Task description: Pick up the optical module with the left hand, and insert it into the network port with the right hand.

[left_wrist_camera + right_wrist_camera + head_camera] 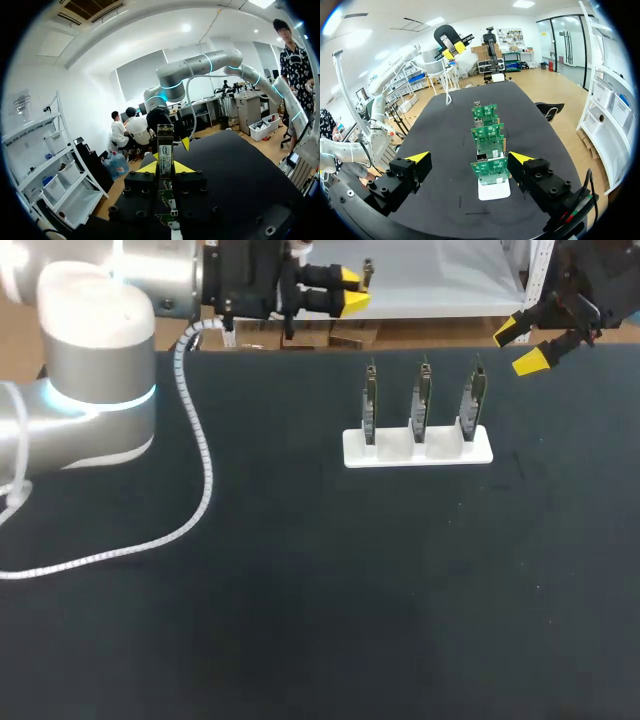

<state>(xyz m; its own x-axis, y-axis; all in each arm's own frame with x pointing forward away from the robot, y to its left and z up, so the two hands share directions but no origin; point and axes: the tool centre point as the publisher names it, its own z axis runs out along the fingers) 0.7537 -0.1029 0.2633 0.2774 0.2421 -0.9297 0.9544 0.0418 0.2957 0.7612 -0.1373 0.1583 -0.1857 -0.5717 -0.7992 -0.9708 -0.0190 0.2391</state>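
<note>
Over the tabletop's far edge the left pincer (350, 290) grips the optical module (165, 150), pickup done; the right pincer (522, 345), wide open and empty, has yet to plug it into one of the circuit boards (422, 400).

Three boards (423, 400) stand upright in a row on a base (395, 453).

Green boards (489, 137), white stand (482, 452), seemingly silver module (165, 150)

Black table (400, 590), white stand (418, 450), coiled cable (205, 475)
</note>
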